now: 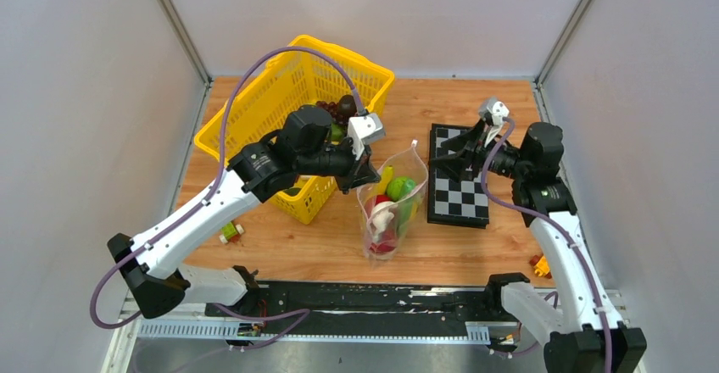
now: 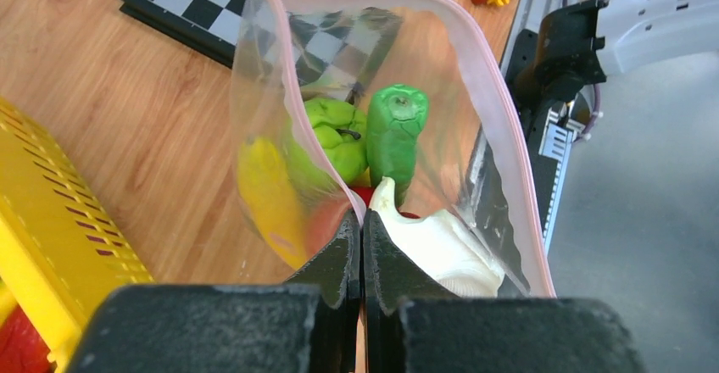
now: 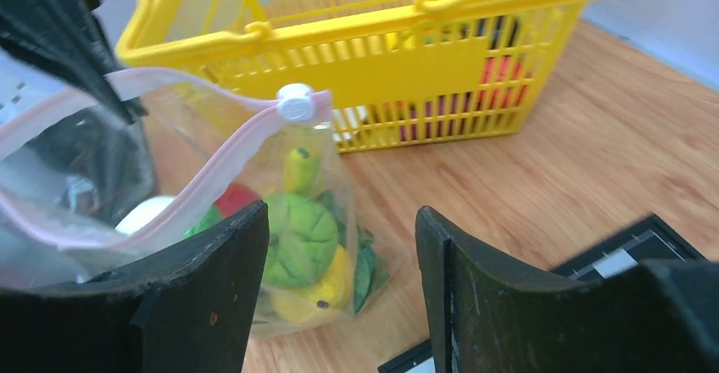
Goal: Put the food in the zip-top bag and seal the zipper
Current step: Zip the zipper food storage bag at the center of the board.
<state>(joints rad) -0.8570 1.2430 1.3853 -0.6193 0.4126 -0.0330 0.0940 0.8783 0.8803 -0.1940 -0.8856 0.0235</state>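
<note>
The zip-top bag point(image 1: 392, 220) stands open on the wooden table between the basket and the chessboard. Inside are a green lettuce point(image 2: 332, 140), a cucumber point(image 2: 395, 136), a banana point(image 2: 267, 191), a red fruit point(image 2: 326, 220) and a white piece point(image 2: 437, 246). My left gripper point(image 1: 366, 176) point(image 2: 363, 220) is shut on the pink zipper point(image 2: 500, 110) strip at the bag's mouth, holding it up. The white slider point(image 3: 296, 102) sits at the strip's end. My right gripper point(image 1: 441, 163) point(image 3: 341, 220) is open just right of the bag, above the chessboard, touching nothing. Purple grapes point(image 1: 335, 108) lie in the basket.
A yellow mesh basket point(image 1: 280, 102) point(image 3: 381, 42) stands left and behind the bag, with red pieces showing through its wall. A folded chessboard point(image 1: 459, 195) lies right of the bag. Small toy blocks lie near the front edge at left point(image 1: 229, 233) and right point(image 1: 540, 264).
</note>
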